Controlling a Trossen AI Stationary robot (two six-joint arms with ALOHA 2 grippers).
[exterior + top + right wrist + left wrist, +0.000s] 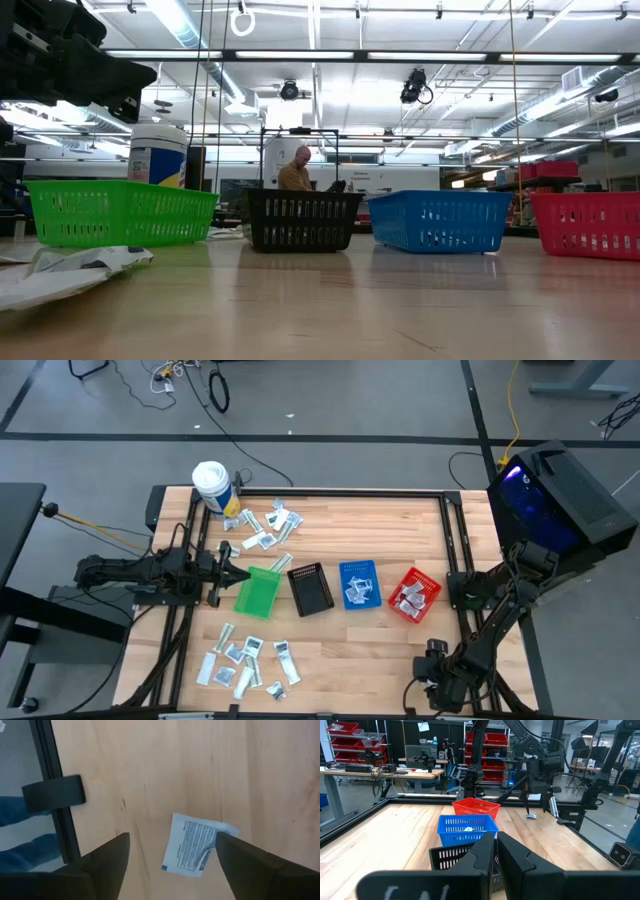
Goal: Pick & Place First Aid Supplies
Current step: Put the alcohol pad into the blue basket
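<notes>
**Right gripper poised over a lone sachet**

The right gripper, fingers spread wide, hangs over a white sachet lying flat on the table near its front right corner; its blue print is too small to read. The left gripper, fingers pressed together and empty, waits beside the green bin. More sachets lie in clusters.

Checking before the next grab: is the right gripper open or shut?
Open. The right gripper hangs with its fingers spread wide over a white sachet lying flat on the table.
</notes>
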